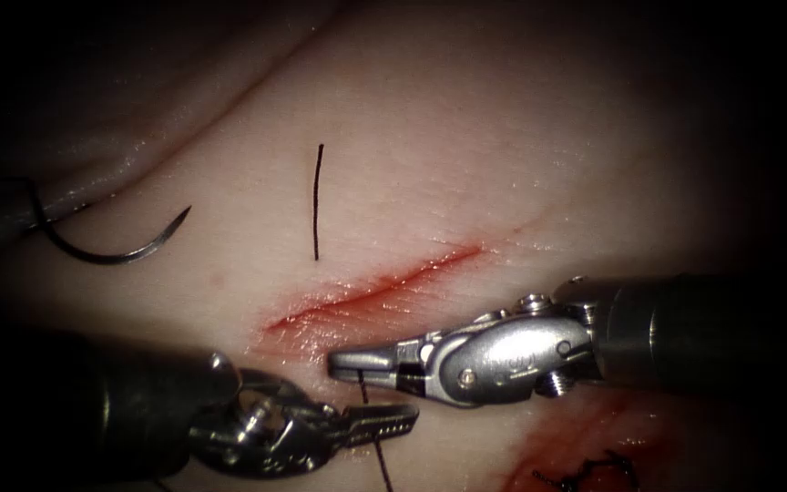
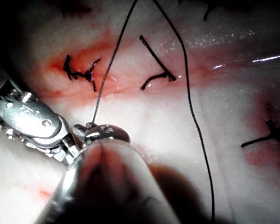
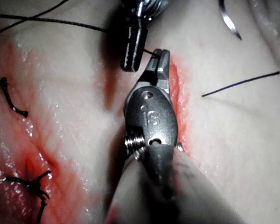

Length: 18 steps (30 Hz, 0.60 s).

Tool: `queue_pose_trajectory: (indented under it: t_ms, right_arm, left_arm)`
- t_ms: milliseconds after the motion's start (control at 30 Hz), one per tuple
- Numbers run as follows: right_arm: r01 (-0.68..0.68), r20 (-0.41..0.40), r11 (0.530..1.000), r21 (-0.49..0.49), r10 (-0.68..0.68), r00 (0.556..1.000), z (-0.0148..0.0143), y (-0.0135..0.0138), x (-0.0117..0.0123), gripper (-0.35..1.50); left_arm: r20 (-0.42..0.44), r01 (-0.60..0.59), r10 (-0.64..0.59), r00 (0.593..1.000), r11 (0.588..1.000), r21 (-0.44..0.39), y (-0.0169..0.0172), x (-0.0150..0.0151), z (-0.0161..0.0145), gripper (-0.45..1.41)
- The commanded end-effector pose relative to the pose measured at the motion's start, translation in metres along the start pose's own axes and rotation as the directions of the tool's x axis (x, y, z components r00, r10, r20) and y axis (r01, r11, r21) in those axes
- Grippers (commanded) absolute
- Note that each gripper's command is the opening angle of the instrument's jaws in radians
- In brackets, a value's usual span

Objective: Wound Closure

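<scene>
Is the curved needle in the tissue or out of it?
Out: the needle lies free on the tissue, left of the cut, its whole curve visible.

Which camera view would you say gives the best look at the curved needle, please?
The endoscope view: the needle lies loose on the tissue, left of the cut, with most of its curve and its point exposed and no tool holding it. The right wrist view catches just its pointed end.
</scene>
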Motion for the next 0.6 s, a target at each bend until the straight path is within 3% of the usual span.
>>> queue_pose_trajectory:
  t_ms: [33, 167, 300, 433, 600]
  right_arm:
    - [-0.003, 0.008, 1.000, -0.009, 0.003, 1.000, 0.0005, 0.0003, -0.0007, -0.35]
    - [-0.002, 0.017, 1.000, -0.016, 0.002, 1.000, 0.0002, 0.0008, -0.0016, -0.35]
    - [-0.033, 0.024, 0.999, -0.023, 0.033, 0.999, 0.0002, 0.0012, -0.0025, -0.35]
    - [-0.073, 0.030, 0.997, -0.031, 0.074, 0.997, 0.0000, 0.0019, -0.0034, -0.35]
    - [-0.151, 0.015, 0.987, -0.055, 0.153, 0.988, -0.0001, 0.0031, -0.0047, -0.35]
  left_arm:
    - [-0.001, 0.000, 0.000, 1.000, 1.000, -0.006, 0.0004, 0.0002, 0.0007, 0.56]
    - [-0.007, 0.005, -0.005, 1.000, 0.998, 0.058, 0.0001, 0.0005, 0.0006, 0.80]
    - [-0.011, 0.010, -0.009, 1.000, 0.995, 0.098, -0.0001, 0.0014, 0.0010, 0.88]
    - [-0.087, 0.002, 0.008, 0.996, 0.993, 0.114, 0.0002, 0.0022, 0.0017, 0.88]
    - [-0.077, -0.013, 0.022, 0.997, 0.993, 0.119, 0.0002, 0.0019, 0.0025, 0.68]
